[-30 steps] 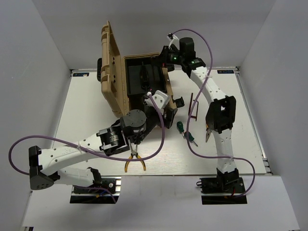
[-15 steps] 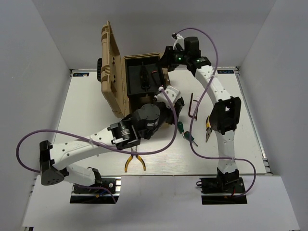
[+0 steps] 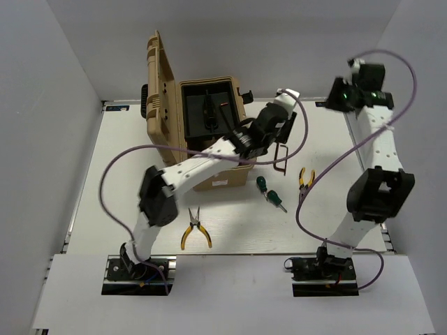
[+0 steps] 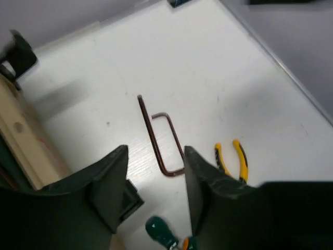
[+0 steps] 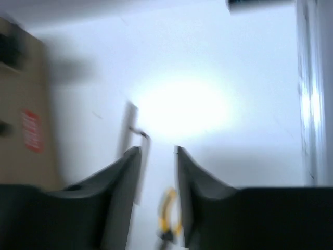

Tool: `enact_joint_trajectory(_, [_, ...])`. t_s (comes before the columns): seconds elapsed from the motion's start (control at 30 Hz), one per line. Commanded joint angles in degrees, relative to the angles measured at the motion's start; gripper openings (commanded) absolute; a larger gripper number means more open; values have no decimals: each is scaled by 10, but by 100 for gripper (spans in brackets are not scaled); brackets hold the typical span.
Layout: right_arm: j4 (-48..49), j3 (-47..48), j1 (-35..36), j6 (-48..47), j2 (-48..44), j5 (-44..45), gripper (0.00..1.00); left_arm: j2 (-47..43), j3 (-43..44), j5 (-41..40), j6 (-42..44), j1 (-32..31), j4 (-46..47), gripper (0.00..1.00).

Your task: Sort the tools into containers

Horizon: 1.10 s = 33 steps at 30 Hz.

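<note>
left arm swung right to the hex keys, right arm swung away to the right

since a second ago the left arm has left the near pliers and now reaches past the toolbox's right side. left gripper (image 3: pixel 279 139) (image 4: pixel 154 156) hangs over the two thin dark brown l-shaped hex keys (image 3: pixel 281 157) (image 4: pixel 161 138), fingers spread, nothing pinched; the keys lie together flat on the white table (image 3: pixel 335 209), just right of the box. right arm has swung away from the box to the far right. right gripper (image 3: pixel 330 103) (image 5: pixel 157 153) is up in the air, its view blurred, fingers apart with nothing between them.

large tan ribbed hard-plastic toolbox (image 3: pixel 209 178) sits far left, lid upright, black inner tray (image 3: pixel 208 115) exposed. one pair of yellow-handled pliers (image 3: pixel 195 229) is near centre-left on the table; the other pair (image 3: pixel 305 179) (image 4: pixel 232 159) lies right of the keys, a bit nearer. two stubby green-handled screwdrivers (image 3: pixel 269 192) sit side by side between the box and that right pair.
</note>
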Motion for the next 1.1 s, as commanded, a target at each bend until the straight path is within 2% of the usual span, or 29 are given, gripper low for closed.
enact_joint_trajectory(0.0, [-98,-150,-32,-77,-67,-67,45,117,207,63,-19,25,-134,59])
enact_joint_trajectory(0.07, [-79,-243,-43,-83,-101,-111,45,209,289,79,-13,31,-156,66])
enact_joint_trajectory(0.1, [-42,-301,-44,-82,-135,-112,45,218,292,79,-7,36,-149,67])
enact_joint_trajectory(0.17, [-10,-384,-47,-73,-188,-127,41,212,241,90,-14,43,-89,67])
enact_joint_trajectory(0.23, [3,-409,-53,-66,-209,-129,38,228,220,95,-14,50,-79,67])
enact_joint_trajectory(0.37, [22,-474,-64,-45,-225,-148,37,270,250,108,-14,56,-72,66])
enact_joint_trajectory(0.57, [32,-491,-80,-38,-217,-166,37,287,237,108,-20,56,-52,66])
enact_joint_trajectory(0.73, [34,-498,-87,-37,-209,-176,37,280,208,153,-26,51,-13,63])
enact_joint_trajectory(0.83, [38,-498,-90,-38,-210,-177,37,299,254,177,-19,43,-13,60])
enact_joint_trajectory(0.9, [37,-499,-93,-38,-208,-179,37,304,254,178,-19,38,-13,59])
enact_joint_trajectory(1.07, [39,-505,-97,-36,-209,-185,37,304,210,167,-30,38,-19,57])
